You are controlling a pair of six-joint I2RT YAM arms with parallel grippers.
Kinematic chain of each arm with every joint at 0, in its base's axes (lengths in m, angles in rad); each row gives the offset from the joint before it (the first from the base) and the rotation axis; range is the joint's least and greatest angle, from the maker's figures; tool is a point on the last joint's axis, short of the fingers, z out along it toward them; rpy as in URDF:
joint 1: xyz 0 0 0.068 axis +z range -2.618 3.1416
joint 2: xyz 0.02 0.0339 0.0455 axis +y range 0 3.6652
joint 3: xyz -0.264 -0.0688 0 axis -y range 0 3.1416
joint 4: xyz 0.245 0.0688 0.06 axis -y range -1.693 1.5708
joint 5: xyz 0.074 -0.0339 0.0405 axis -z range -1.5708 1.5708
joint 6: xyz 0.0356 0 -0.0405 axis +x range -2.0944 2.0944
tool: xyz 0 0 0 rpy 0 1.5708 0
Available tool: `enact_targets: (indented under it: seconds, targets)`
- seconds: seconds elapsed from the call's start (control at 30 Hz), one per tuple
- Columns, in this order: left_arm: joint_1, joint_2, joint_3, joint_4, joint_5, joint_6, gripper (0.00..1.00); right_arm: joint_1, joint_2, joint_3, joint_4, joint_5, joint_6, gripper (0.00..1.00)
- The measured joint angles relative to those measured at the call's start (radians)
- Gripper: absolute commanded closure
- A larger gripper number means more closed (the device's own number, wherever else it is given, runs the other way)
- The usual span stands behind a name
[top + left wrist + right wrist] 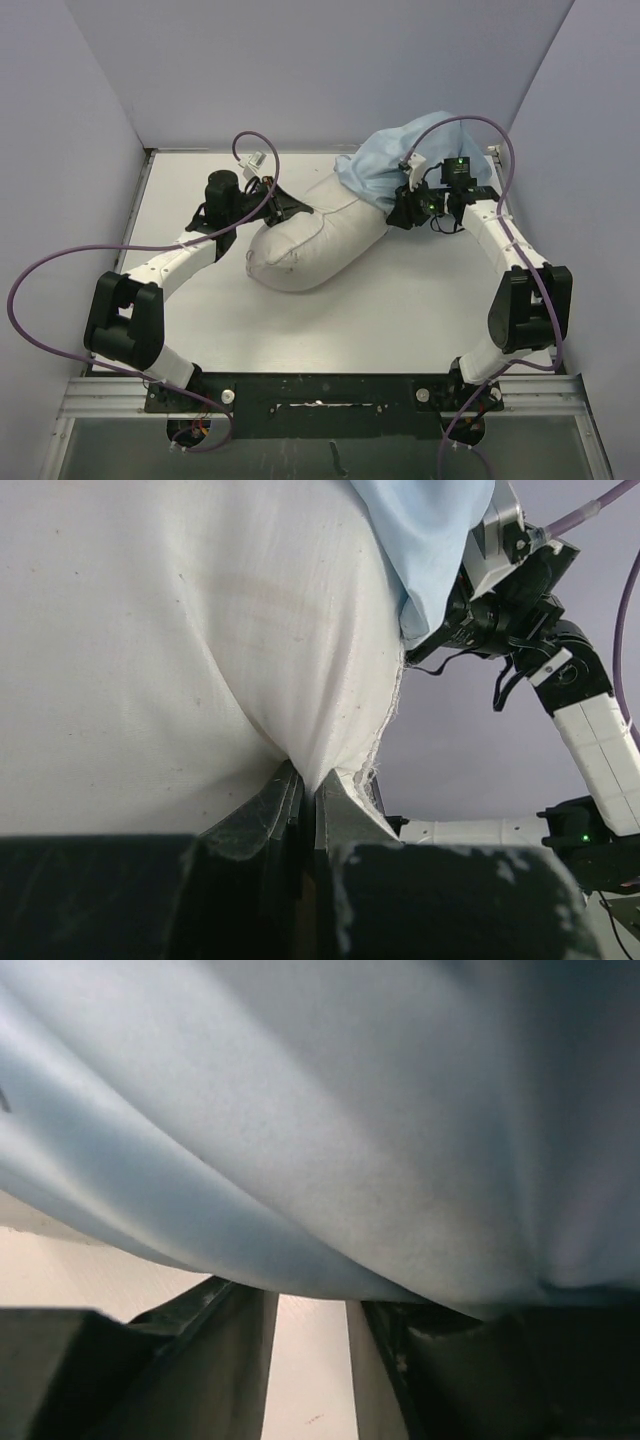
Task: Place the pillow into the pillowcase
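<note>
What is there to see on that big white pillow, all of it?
The pillow is a plump, off-white stuffed cushion, its fabric wrinkled and faintly stained. It lies slantwise on the table, with the near end bare and rounded and the far end tucked inside the light blue pillowcase. The left gripper is shut on a fold at its frayed seam, puckering the cloth there.

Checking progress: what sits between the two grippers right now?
The pillow, its far end in the pillowcase, fills the stretch from left gripper to right gripper, in the top view.
</note>
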Motion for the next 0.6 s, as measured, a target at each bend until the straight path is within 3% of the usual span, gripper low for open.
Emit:
enact_targets:
  seconds: [0.1, 0.33, 0.6]
  targets:
    - [0.002, 0.000, 0.000, 0.000, 0.000, 0.001, 1.00, 0.005, 0.005, 0.037, -0.011, -0.006, -0.003, 0.88]
    - [0.018, 0.002, 0.006, -0.003, 0.002, 0.006, 1.00, 0.008, 0.005, 0.176, -0.117, -0.078, -0.054, 1.00]
    - [0.033, 0.037, 0.032, 0.001, 0.008, 0.001, 1.00, 0.119, 0.005, 0.415, -0.297, -0.261, -0.141, 1.00]
